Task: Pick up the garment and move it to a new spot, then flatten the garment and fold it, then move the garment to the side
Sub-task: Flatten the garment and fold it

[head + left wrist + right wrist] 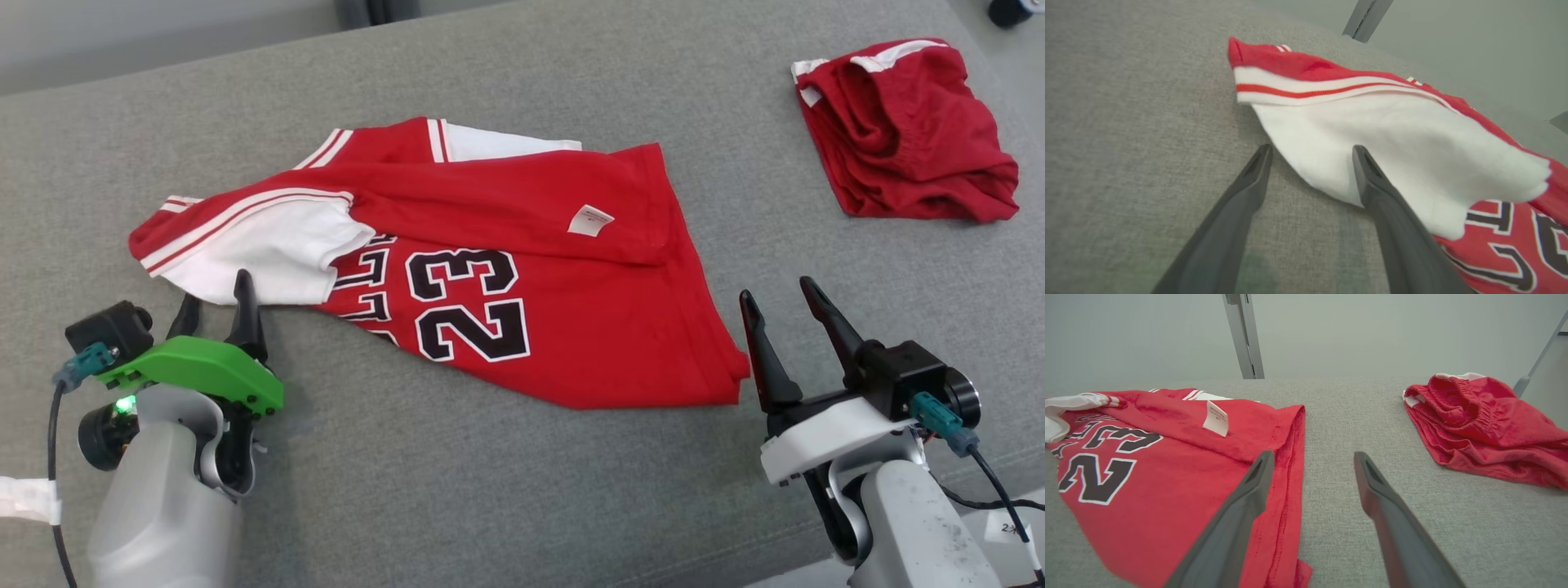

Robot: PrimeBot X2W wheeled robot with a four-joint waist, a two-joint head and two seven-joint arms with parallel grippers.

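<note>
Jersey [571,351], red, white sleeves, black 23, rumpled on grey surface [490,490]

Red jersey [1167,490] numbered 23 at left, right hand [1313,454] with fingers spread, one before the jersey's hem, crumpled red shorts [1478,428] at right, grey tabletop [1355,416]

grey fabric surface [490,506] before a pale wall [1372,330]

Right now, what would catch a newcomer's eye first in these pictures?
First, the red jersey with a big black 23, rumpled in the middle of the grey surface. Next, the red shorts bunched at the far right. The left pincer stands open at the white sleeve, the right pincer open beside the hem.
</note>
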